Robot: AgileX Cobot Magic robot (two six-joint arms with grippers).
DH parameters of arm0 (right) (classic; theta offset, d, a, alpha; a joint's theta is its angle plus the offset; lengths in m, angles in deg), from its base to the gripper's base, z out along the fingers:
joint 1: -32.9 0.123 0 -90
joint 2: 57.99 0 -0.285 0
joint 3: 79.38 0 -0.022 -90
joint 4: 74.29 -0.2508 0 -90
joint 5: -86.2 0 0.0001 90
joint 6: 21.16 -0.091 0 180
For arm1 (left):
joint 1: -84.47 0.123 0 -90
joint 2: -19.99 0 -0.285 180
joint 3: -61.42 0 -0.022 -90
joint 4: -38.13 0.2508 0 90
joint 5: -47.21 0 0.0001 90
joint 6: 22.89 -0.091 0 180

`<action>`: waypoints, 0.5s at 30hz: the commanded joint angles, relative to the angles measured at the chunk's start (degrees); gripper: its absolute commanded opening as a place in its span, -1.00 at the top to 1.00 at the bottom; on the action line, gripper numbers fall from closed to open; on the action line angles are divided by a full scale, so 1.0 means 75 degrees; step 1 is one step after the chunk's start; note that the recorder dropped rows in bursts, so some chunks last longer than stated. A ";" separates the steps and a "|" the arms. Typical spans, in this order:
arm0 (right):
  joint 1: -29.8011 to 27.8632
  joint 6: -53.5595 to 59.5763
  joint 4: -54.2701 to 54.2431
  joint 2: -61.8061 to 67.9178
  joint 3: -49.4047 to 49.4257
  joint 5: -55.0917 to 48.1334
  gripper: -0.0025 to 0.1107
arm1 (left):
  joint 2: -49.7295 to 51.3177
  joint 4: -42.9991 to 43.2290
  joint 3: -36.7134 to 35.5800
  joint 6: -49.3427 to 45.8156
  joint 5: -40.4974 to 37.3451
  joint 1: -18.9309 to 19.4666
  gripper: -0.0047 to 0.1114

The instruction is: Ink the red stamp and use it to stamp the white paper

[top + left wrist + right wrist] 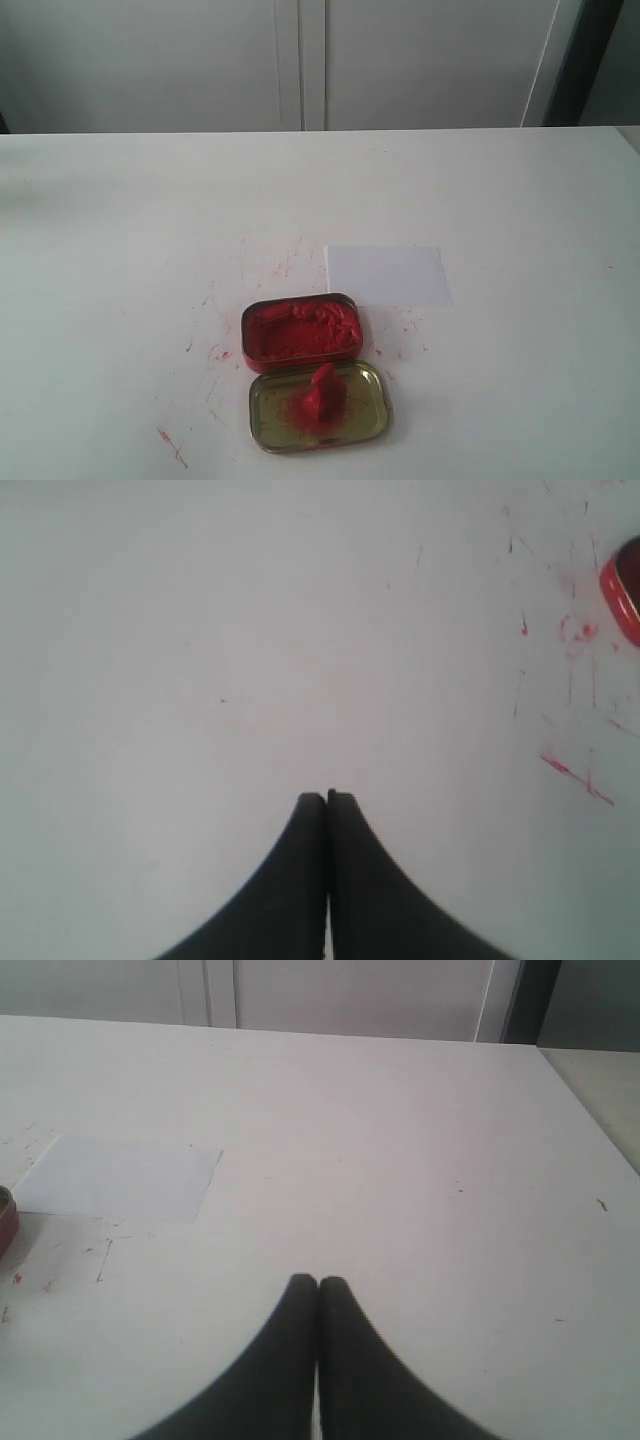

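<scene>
My left gripper (327, 796) and right gripper (317, 1280) are pinched closed, empty.
The red stamp (324, 392) stands in the gold lid (366, 410); white paper (388, 274) lies near the tin (290, 364).

Soft, even daylight; faint shadows; table (120, 250) slightly washed out; wrist views mildly blurred, dark foreground fingers unfocused at 6 o'clock.

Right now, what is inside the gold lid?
The red stamp stands in the gold lid, on a smear of red ink. The lid's floor directly under the stamp is covered, so I cannot see it.
</scene>
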State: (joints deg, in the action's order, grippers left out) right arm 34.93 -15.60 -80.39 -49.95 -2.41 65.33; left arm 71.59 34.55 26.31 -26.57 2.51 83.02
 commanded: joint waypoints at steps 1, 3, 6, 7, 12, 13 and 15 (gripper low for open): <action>0.0026 -0.0020 0.0018 -0.0033 0.0033 0.0100 0.96 | 0.0907 -0.0404 0.0393 -0.0182 -0.0702 0.0017 0.92; 0.0026 -0.0020 0.0018 -0.0033 0.0033 0.0100 0.96 | 0.1268 -0.0549 0.0529 -0.0289 -0.0774 0.0017 0.92; 0.0026 -0.0020 0.0018 -0.0033 0.0033 0.0100 0.96 | 0.1745 -0.0833 0.0795 -0.0375 -0.0880 0.0001 0.92; 0.0026 -0.0020 0.0018 -0.0033 0.0033 0.0100 0.96 | 0.1866 -0.0906 0.0905 -0.0390 -0.0930 0.0001 0.92; 0.0026 -0.0020 0.0018 -0.0033 0.0033 0.0100 0.96 | 0.2497 -0.1341 0.1399 -0.0718 -0.1416 0.0001 0.92; 0.0026 -0.0020 0.0018 -0.0033 0.0033 0.0100 0.96 | 0.2603 -0.1389 0.1461 -0.0718 -0.1469 -0.0009 0.92; 0.0026 -0.0020 0.0018 -0.0033 0.0033 0.0100 0.96 | 0.2767 -0.1372 0.1577 -0.0718 -0.1484 -0.0199 0.92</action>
State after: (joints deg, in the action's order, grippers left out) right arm 34.93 -15.60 -80.39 -49.95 -2.41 65.33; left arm 90.85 25.53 36.87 -31.34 -6.83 82.89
